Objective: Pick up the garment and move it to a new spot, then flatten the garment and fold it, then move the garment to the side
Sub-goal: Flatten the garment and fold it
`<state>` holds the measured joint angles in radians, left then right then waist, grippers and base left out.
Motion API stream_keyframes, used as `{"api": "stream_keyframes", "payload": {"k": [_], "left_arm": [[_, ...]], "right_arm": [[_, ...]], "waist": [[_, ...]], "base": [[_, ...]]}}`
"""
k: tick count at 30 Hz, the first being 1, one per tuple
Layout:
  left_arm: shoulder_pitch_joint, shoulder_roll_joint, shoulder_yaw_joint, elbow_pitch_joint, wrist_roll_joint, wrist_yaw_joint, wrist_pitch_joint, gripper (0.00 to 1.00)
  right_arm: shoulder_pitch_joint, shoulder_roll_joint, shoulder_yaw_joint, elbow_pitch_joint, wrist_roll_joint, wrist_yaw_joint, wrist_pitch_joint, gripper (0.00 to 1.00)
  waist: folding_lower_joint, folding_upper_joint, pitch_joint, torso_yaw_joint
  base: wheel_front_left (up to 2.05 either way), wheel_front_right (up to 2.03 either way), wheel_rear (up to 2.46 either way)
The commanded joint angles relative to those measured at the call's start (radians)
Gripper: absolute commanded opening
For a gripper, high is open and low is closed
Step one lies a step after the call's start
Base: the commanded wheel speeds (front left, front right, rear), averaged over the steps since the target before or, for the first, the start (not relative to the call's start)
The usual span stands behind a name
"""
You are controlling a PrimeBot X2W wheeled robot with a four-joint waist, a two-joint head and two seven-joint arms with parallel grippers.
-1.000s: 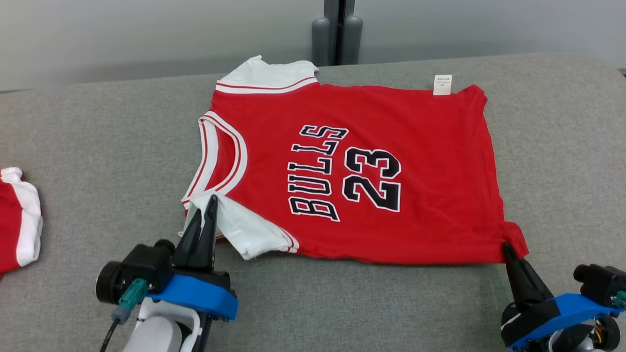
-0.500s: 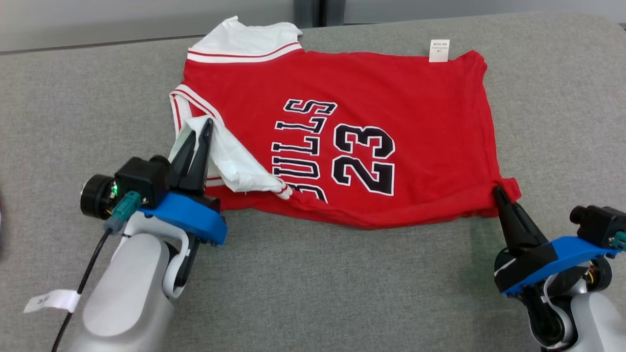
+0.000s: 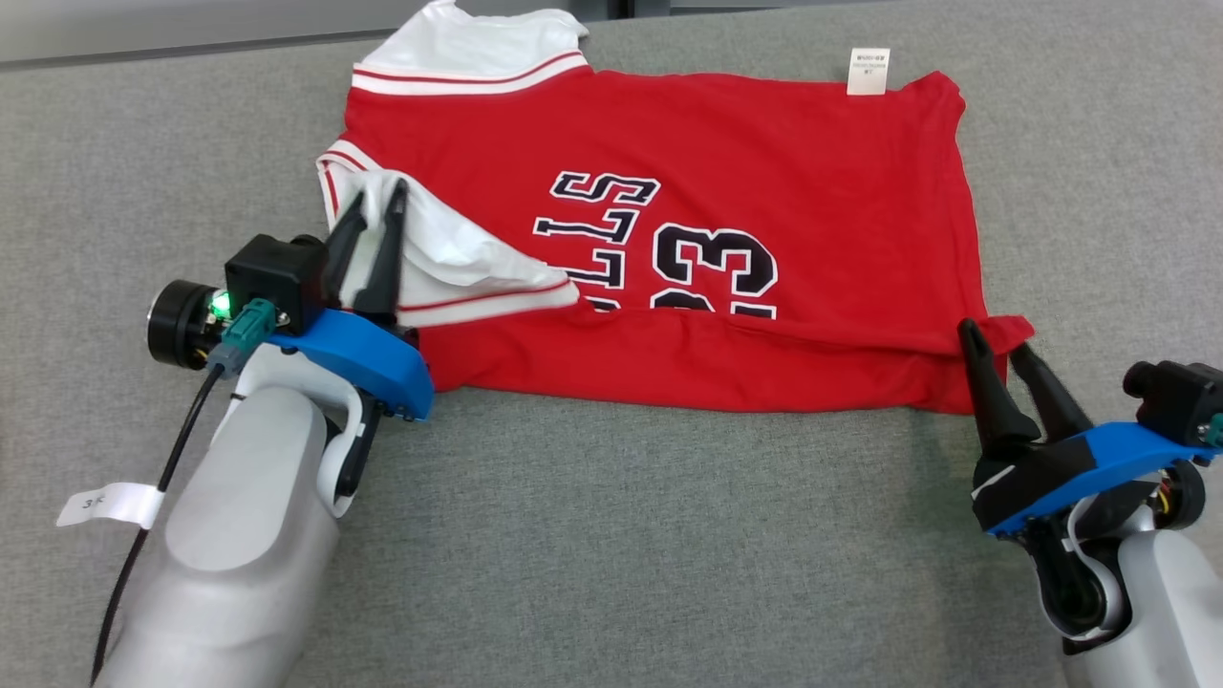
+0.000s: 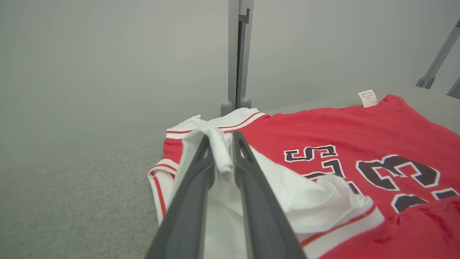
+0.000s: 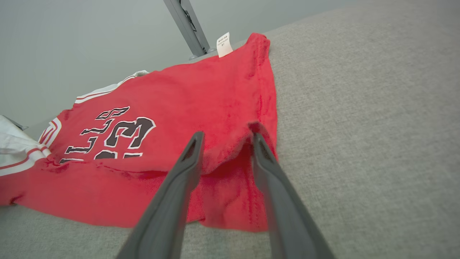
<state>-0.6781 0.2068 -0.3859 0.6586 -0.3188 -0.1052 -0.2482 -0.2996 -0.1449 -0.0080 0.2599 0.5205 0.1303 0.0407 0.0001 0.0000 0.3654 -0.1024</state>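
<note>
Your left end effector (image 3: 378, 191) has its two fingers drawn nearly together on the garment (image 3: 764, 172). In the left wrist view a bunch of the white sleeve (image 3: 459, 258) sits pinched between them near the tips. The sleeve is raised off the red body and drapes down toward the print.

Your right end effector (image 3: 993, 338) stands with its fingers plainly apart. The red hem corner lies in the gap between the tips, and in the right wrist view it touches the inner side of one finger. It is not clamped.

The garment lies on the grey counter (image 3: 611, 535), toward its far side, between your two arms. Its long axis runs left to right across the head view, with the white-trimmed neck and sleeves toward your left and the hem toward your right. The near long edge is folded over onto the front, covering the lower part of the black lettering and the number. A small white label (image 3: 868, 72) sticks out at the far right corner.
</note>
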Motion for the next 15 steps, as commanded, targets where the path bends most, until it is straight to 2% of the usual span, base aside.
{"api": "stream_keyframes", "payload": {"k": [1, 10, 15], "left_arm": [[-0.012, -0.007, 0.001, 0.01, 0.005, 0.002, -0.007, 1.0], [0.091, -0.002, 0.04, 0.004, 0.002, 0.019, -0.018, 1.0], [0.157, 0.009, 0.05, -0.003, -0.002, 0.023, -0.018, 1.0]], "right_arm": [[-0.007, -0.013, -0.001, 0.005, -0.005, 0.001, -0.009, 1.0], [0.07, -0.066, -0.023, 0.02, -0.044, 0.001, -0.031, 1.0], [0.096, -0.071, -0.036, 0.035, -0.063, 0.001, -0.027, 1.0]], "waist": [[-0.0001, 0.0, -0.004, 0.002], [-0.0001, 0.0, -0.061, 0.023], [-0.0001, 0.0, -0.07, 0.04]], "base": [[0.0, 0.0, 0.0], [0.0, 0.0, 0.0], [0.0, 0.0, 0.0]]}}
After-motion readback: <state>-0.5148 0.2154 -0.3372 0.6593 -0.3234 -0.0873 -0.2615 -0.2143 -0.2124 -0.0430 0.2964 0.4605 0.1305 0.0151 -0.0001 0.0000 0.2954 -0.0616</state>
